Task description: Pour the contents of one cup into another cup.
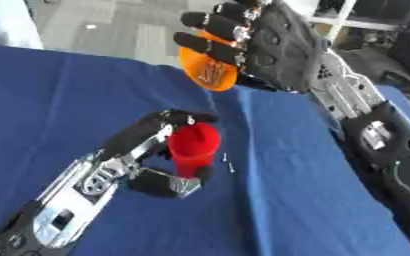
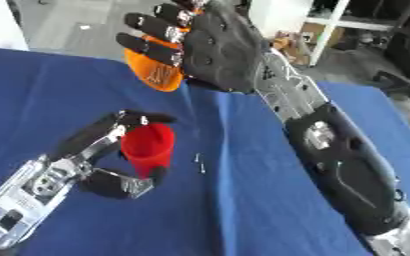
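We see a blue cloth (image 1: pixel 77 105) covering the table across most of the scene, lying askew. Near the middle of the cloth we note two small pale slivers (image 2: pixel 199 163), close together; what they are we cannot tell. Beyond the cloth's far edge lies a grey floor (image 1: pixel 112 25). At the far right we see a white frame post (image 2: pixel 324 30) and dark clutter behind it, and at the right edge a dark chair-like shape (image 2: pixel 401 75).
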